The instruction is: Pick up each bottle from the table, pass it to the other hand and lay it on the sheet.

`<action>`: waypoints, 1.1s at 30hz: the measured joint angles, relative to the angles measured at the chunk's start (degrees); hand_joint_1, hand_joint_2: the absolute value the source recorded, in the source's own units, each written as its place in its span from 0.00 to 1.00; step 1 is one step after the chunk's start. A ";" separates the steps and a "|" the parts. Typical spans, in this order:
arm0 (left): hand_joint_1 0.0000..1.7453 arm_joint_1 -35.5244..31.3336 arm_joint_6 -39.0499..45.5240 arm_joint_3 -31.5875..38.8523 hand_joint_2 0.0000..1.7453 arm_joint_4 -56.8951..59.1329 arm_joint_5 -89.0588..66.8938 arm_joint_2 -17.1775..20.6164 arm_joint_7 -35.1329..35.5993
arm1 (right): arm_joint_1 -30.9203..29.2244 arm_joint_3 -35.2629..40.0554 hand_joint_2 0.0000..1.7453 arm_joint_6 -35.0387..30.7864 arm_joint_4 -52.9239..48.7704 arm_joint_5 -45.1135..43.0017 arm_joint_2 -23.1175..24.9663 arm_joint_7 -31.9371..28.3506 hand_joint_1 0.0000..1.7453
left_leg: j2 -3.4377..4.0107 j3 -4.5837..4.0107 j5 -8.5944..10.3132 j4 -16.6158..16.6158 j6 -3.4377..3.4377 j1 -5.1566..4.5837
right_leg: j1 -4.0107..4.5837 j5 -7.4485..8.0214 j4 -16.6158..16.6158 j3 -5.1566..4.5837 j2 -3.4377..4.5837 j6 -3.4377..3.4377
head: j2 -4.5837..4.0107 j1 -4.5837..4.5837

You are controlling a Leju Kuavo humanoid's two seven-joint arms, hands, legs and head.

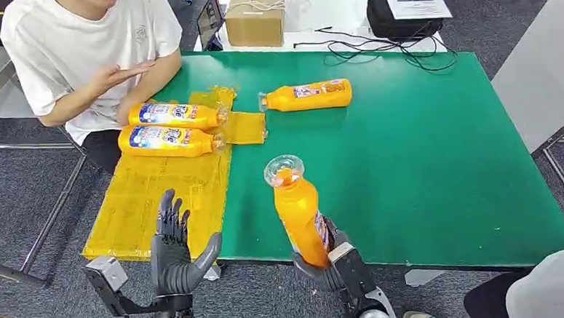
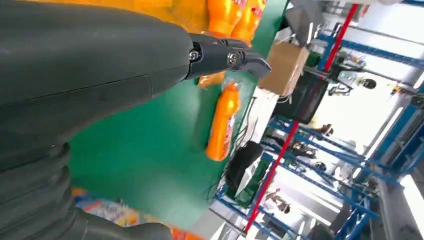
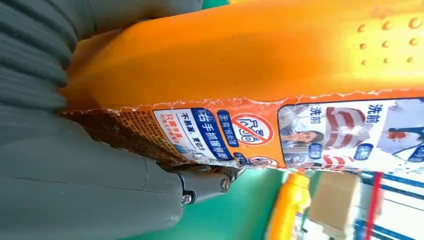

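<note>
Head view: right hand (image 1: 327, 262) grips base of tall orange plastic bottle (image 1: 299, 213), lower centre, cap-end tilted. Left hand (image 1: 173, 245) spread, empty, lower left. Risk: low grip, top-heavy bottle may slip at handover.

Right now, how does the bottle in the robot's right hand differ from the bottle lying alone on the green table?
The held bottle is gripped near its base by the right hand and points cap up, leaning slightly; the lone bottle lies flat on its side, untouched. The held bottle is at the table's near edge; the lone bottle rests farther back on the green table, near the yellow sheet. Both are orange with clear caps and printed labels.
</note>
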 measured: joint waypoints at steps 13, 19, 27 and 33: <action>0.00 0.02 -7.50 -3.15 1.00 -0.22 3.26 1.60 1.09 | 1.25 1.12 1.00 -0.83 -4.00 1.25 -0.50 -0.07 1.00 | 0.01 0.04 0.02 0.00 0.00 0.01 | 0.01 0.02 0.01 0.02 0.01 0.00 | 0.00 0.00; 0.00 -0.58 -9.20 -5.18 1.00 0.90 3.26 2.67 2.38 | 0.73 2.77 1.00 -1.61 -3.50 6.33 -0.52 0.04 1.00 | 0.01 0.02 0.02 0.00 0.00 0.01 | 0.01 0.02 0.01 0.01 0.01 0.00 | 0.00 0.02; 0.00 -2.41 -7.50 -8.44 1.00 4.70 -6.04 3.76 0.57 | -3.33 9.64 1.00 -1.29 -0.32 13.95 -0.52 3.87 1.00 | 0.01 0.03 0.03 0.00 0.00 0.02 | 0.02 0.02 0.02 0.02 0.02 -0.01 | 0.00 0.02; 0.00 -3.48 -8.78 -8.68 1.00 8.59 -5.36 4.00 1.92 | -6.26 16.02 1.00 -0.24 2.51 16.02 -0.02 5.07 1.00 | 0.02 0.03 0.04 0.00 0.00 0.02 | 0.02 0.02 0.02 0.01 0.01 -0.01 | 0.00 0.00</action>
